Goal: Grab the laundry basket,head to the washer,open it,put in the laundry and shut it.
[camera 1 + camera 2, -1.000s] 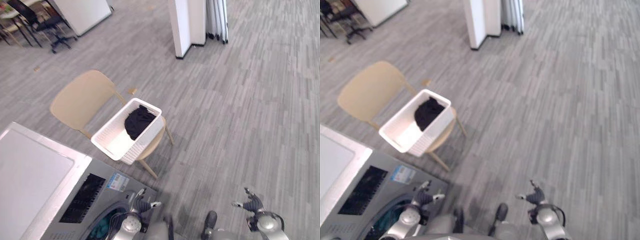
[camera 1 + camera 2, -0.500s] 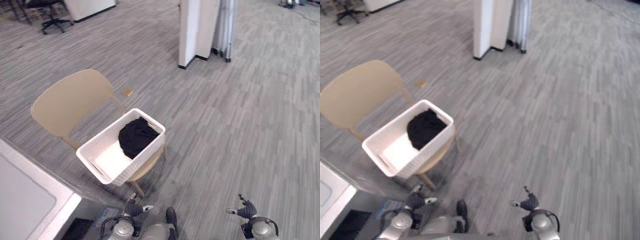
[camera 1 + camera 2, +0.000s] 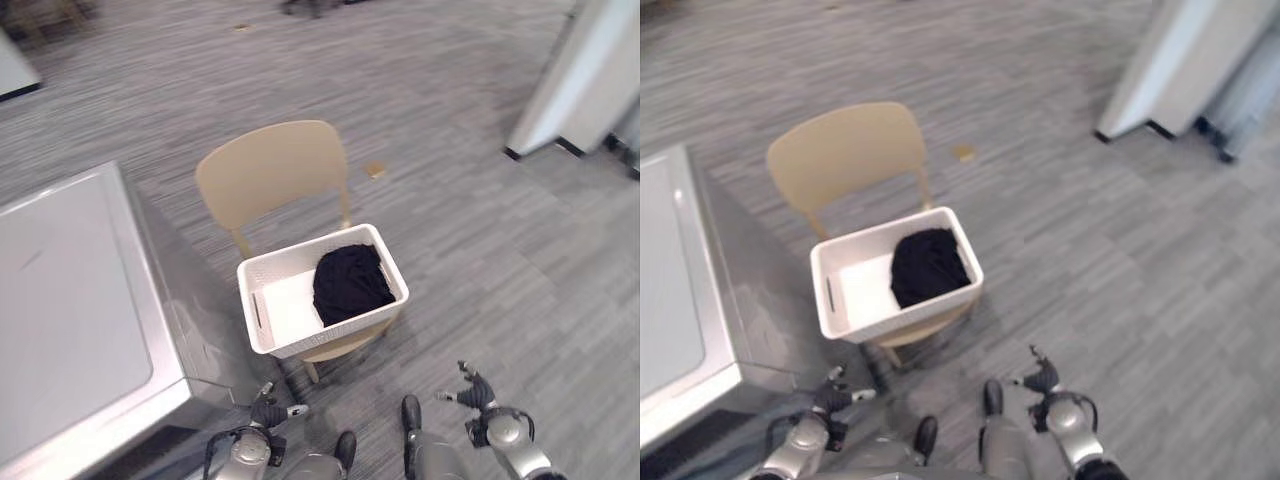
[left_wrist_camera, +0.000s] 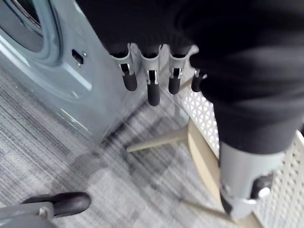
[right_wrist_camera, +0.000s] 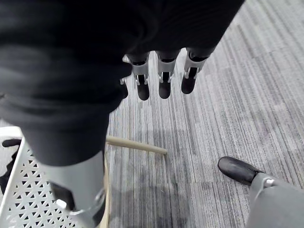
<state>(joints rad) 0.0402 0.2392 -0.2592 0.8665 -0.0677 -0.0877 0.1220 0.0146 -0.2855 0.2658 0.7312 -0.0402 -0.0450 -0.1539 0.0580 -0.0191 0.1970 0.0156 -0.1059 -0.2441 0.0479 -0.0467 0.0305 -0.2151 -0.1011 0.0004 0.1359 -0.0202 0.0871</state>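
Since a second ago my view has swung, so I see the white perforated plastic laundry basket (image 3: 300,310) squarely on the tan wooden chair (image 3: 272,170), beside the grey metal washer (image 3: 70,310). Its long axis runs across me, black crumpled laundry (image 3: 350,282) at its right end. My left hand (image 4: 149,76) and right hand (image 5: 161,76) hang low with relaxed fingers, holding nothing.

Floor (image 3: 480,230): grey carpet tiles in a striped, plank-like pattern, throughout. Chair (image 3: 272,170): tan, moulded seat and rounded backrest, slim wooden legs, standing on the carpet. Partition panel (image 3: 575,80): white, with dark base trim, at the far right. Small tan scrap (image 3: 374,170): on the carpet, near the chair's backrest.
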